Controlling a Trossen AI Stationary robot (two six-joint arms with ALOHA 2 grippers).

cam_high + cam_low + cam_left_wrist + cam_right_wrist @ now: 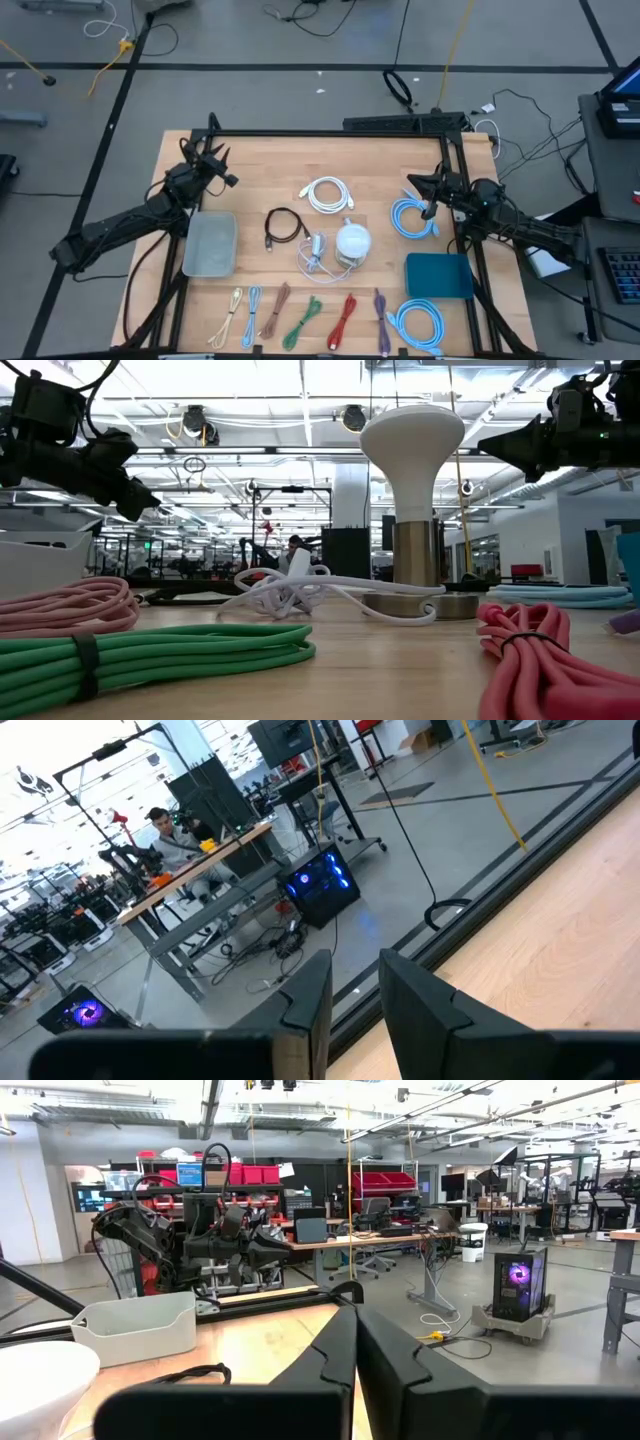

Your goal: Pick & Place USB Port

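Overhead and wrist views of a wooden table (270, 175) with both arms raised and idle. The left gripper (222, 170) hangs above the table's left rear area, above and behind the grey bin (209, 244); in its wrist view its two fingers (310, 1000) stand a narrow gap apart with nothing between them. The right gripper (422, 185) hangs near the table's right edge, just behind a light-blue coiled cable (413, 217); in its wrist view the fingers (335, 1355) are pressed together and grip nothing.

The task's thing, a small white USB adapter (316, 246) with its thin white lead, lies on the table near the centre, just left of the white dome lamp (352, 241) and right of the black coiled cable (285, 227). It lies between the two grippers and well apart from both, touched by neither. A white coiled cable (329, 195) lies behind it.

Along the front edge lies a row of bundled cables: cream (233, 306), pale blue (251, 310), pink (276, 310), green (303, 321), red (343, 318) and purple (381, 315), with a second light-blue coil (415, 325) at the right. A teal bin (439, 276) sits at the right, in front of the right gripper
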